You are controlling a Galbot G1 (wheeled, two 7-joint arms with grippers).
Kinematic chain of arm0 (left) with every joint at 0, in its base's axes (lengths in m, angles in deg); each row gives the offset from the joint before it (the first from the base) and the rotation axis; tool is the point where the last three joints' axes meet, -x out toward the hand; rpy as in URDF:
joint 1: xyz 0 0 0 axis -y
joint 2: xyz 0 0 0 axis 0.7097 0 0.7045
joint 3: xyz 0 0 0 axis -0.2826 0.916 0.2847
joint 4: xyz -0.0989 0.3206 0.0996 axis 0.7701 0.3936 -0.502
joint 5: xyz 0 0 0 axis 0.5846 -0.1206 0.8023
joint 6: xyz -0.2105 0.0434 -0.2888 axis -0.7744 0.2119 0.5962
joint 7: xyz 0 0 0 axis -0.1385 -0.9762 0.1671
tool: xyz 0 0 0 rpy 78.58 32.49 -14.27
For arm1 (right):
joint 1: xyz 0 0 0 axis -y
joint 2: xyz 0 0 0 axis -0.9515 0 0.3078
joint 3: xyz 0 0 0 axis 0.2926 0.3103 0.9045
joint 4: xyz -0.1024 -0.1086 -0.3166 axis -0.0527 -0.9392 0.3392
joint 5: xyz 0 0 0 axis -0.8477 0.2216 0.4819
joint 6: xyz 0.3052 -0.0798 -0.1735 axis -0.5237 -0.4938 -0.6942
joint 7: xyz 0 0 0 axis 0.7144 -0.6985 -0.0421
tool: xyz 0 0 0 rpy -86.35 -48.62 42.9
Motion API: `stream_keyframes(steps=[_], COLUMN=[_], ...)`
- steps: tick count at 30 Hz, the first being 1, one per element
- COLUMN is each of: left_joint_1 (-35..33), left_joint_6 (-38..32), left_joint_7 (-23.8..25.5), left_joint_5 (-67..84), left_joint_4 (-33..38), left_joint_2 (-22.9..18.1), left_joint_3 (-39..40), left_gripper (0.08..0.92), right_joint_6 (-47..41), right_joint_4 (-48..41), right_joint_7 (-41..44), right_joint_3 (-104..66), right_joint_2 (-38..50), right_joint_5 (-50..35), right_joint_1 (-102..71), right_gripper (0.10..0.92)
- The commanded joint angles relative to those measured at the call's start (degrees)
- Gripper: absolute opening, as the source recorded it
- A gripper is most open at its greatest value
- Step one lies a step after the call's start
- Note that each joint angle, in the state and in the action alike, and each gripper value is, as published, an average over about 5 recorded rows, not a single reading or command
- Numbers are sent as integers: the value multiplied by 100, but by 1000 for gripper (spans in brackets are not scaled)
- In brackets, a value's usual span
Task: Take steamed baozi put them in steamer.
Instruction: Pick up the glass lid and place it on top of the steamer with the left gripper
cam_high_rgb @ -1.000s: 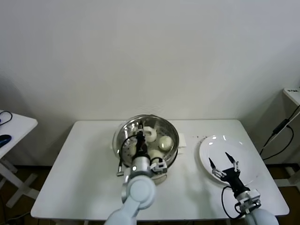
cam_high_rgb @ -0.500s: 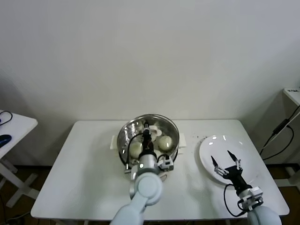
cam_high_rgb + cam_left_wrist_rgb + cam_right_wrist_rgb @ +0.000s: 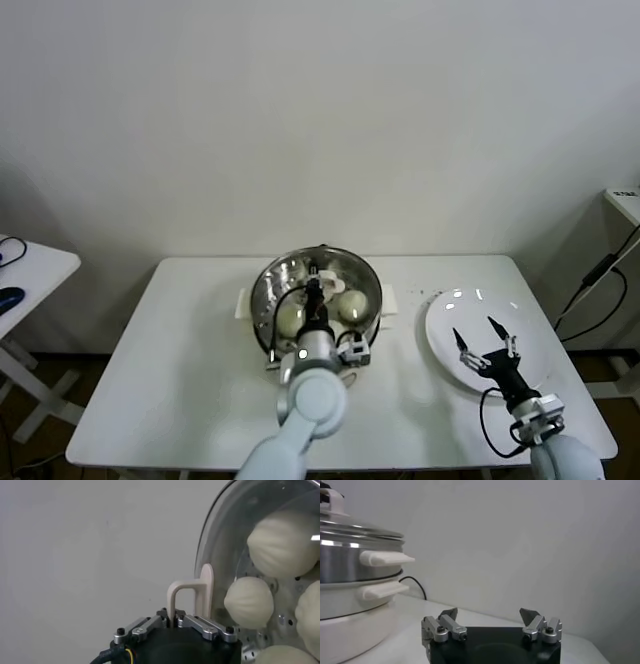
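Four steamed baozi sit inside the steamer, under a glass lid.
The left gripper has its fingers closed on the lid's handle above the steamer mid-table; the right gripper hovers over the white plate, fingers spread wide and empty.

- The left gripper and arm hide the steamer's near rim.
- One baozi beside it is cut off by the wrist view's edge.
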Motion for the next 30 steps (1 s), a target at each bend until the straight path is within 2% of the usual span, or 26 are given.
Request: stream_keyframes(steps=[1,30], left_joint_1=[44,33], left_joint_6=[-73,-190], left_joint_7=[26,76], left_joint_5=[-56,-81], left_joint_4=[-70,-97], left_joint_2=[10,89], left_joint_3=[16,-37], left_gripper=[155,155], right_joint_6=[9,34], right_joint_4=[-3,3], right_joint_7=[7,55], right_joint_3=[-8,-26], right_joint_2=[-9,-84], right_joint_5=[-21,13], right_joint_1=[9,41], right_gripper=[823,823])
